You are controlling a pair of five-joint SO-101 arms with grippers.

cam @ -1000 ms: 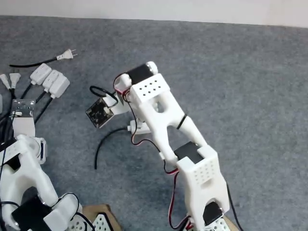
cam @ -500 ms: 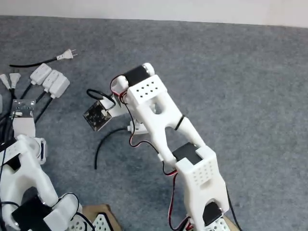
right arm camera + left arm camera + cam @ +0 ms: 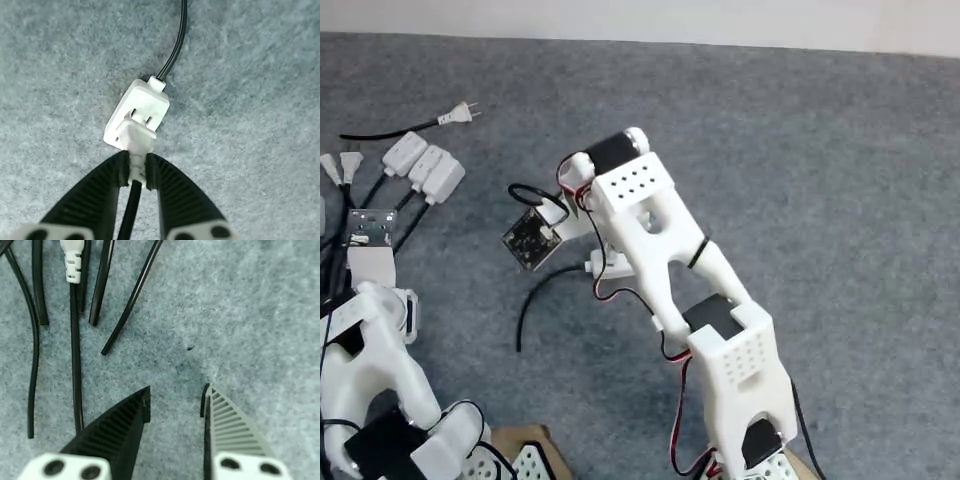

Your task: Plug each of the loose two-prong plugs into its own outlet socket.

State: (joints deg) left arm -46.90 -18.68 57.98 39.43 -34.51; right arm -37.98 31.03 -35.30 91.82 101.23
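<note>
**Change.** Since half a second ago the right arm (image 3: 650,230) has barely moved in the high view. The left arm (image 3: 370,350) is about where it was.

**1. Right jaws.** Closed to a narrow gap on the body of a white plug (image 3: 136,142). The plug's black cord (image 3: 127,210) runs back between them.

**2. Plug.** Its prongs meet the face of a white socket (image 3: 137,112) and are still visible. How far in they are cannot be told.

**3. Socket.** Lies flat on the grey counter (image 3: 840,200), with a black lead (image 3: 175,45) leaving its far end. In the high view it is partly under the right arm's wrist.

**4. Left jaws.** Partly open and holding nothing. They sit low over the counter, beside several black cables (image 3: 75,365) and a white connector (image 3: 72,262).

**5. Far left of counter.**
- Socket cluster (image 3: 420,165): three white sockets side by side, touching.
- Edge plugs (image 3: 340,165): two, at the view's border.
- Loose plug (image 3: 458,115): on a black cord beyond the cluster, well apart from the right arm.
</note>
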